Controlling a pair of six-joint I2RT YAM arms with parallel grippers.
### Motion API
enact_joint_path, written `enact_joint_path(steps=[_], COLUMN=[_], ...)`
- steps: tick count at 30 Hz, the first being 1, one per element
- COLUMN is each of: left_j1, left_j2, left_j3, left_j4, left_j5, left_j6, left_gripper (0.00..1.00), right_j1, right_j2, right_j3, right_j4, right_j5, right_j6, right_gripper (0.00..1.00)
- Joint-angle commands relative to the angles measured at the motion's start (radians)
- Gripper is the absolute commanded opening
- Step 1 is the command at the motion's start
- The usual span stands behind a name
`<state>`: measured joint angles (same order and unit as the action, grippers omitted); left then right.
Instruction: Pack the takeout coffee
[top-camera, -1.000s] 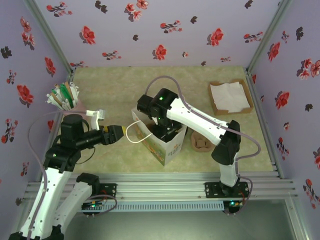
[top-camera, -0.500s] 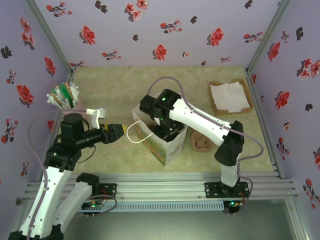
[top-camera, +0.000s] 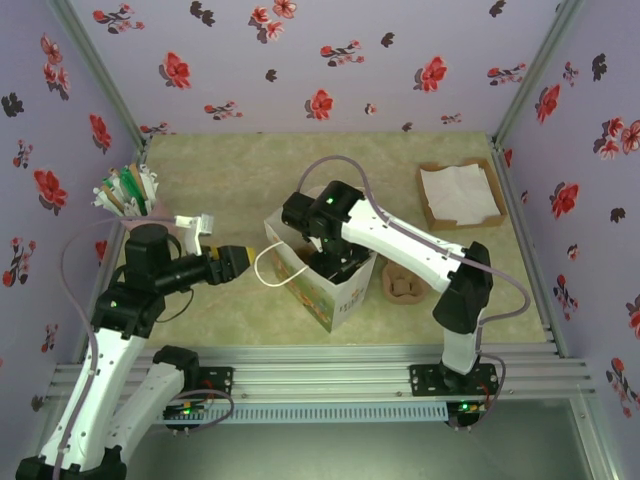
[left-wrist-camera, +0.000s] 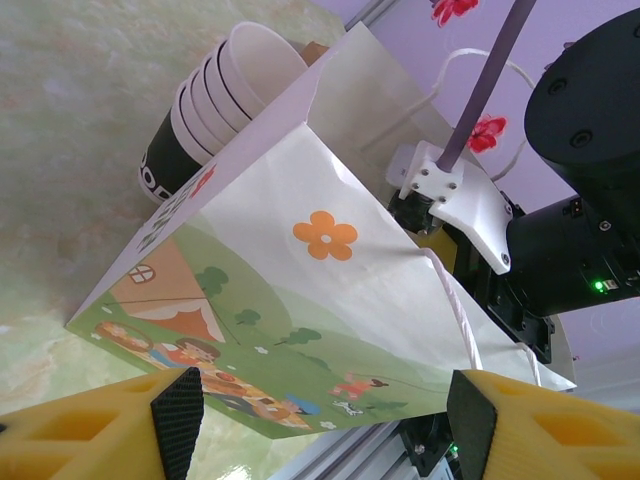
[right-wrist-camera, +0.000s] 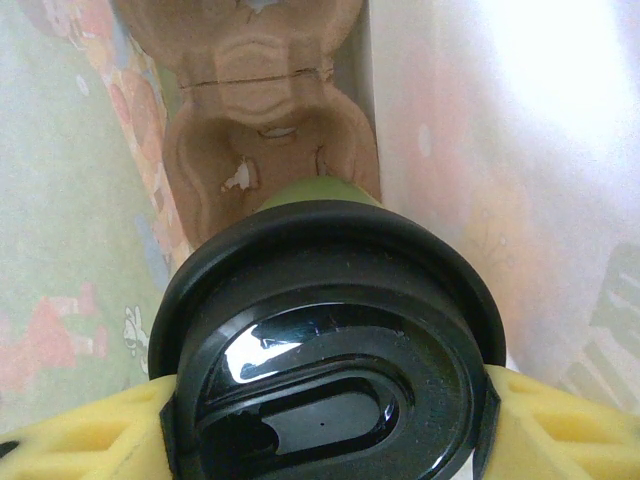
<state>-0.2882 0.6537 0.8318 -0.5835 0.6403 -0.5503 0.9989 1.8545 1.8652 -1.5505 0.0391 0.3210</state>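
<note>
The takeout coffee (right-wrist-camera: 325, 345) shows its round black lid, with a little of the green wall above it. My right gripper (right-wrist-camera: 325, 420) is shut on it, a yellow finger on each side. It hangs inside the white paper bag (top-camera: 322, 280), above a brown cardboard cup carrier (right-wrist-camera: 270, 170) on the bag's floor. From above, the right arm reaches down into the bag's open mouth. My left gripper (top-camera: 243, 262) stands open just left of the bag, near its looped handle (top-camera: 268, 270). The bag's printed side (left-wrist-camera: 300, 300) lies beyond its fingertips (left-wrist-camera: 178, 415).
A stack of nested cream-rimmed cups (left-wrist-camera: 215, 100) lies behind the bag. A cardboard tray of white napkins (top-camera: 460, 195) sits at the back right. A cup of straws and stirrers (top-camera: 128, 195) stands at the back left. A brown item (top-camera: 403, 287) lies right of the bag.
The right arm has shifted slightly right over the bag, still holding the coffee. The left gripper has edged slightly toward the back and stays open.
</note>
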Motion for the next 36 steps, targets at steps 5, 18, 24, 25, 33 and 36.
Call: enact_joint_path(steps=[5, 18, 24, 25, 33, 36], left_j1=[-0.012, -0.026, -0.027, -0.029, -0.034, -0.038], left_j2=[0.004, 0.004, 0.006, 0.006, 0.018, 0.036], left_j3=[-0.016, -0.031, -0.030, -0.029, -0.039, -0.043], left_j4=[0.046, 0.063, 0.066, 0.066, 0.082, 0.088], left_j5=[0.007, 0.006, 0.004, 0.004, 0.004, 0.005], left_j6=[-0.007, -0.003, -0.005, -0.005, -0.010, -0.011], left_gripper=[0.69, 0.71, 0.71, 0.71, 0.72, 0.71], right_j1=[-0.008, -0.009, -0.009, -0.009, -0.011, -0.011], right_j2=[-0.045, -0.057, -0.062, -0.066, -0.109, -0.121], right_j3=[-0.023, -0.053, -0.070, -0.074, -0.109, -0.136], right_j4=[0.022, 0.046, 0.060, 0.072, 0.114, 0.135], right_j5=[-0.027, -0.034, -0.046, -0.057, -0.068, -0.071], right_j6=[-0.017, -0.017, -0.019, -0.019, -0.025, -0.025], right_gripper=[0.64, 0.63, 0.63, 0.63, 0.63, 0.63])
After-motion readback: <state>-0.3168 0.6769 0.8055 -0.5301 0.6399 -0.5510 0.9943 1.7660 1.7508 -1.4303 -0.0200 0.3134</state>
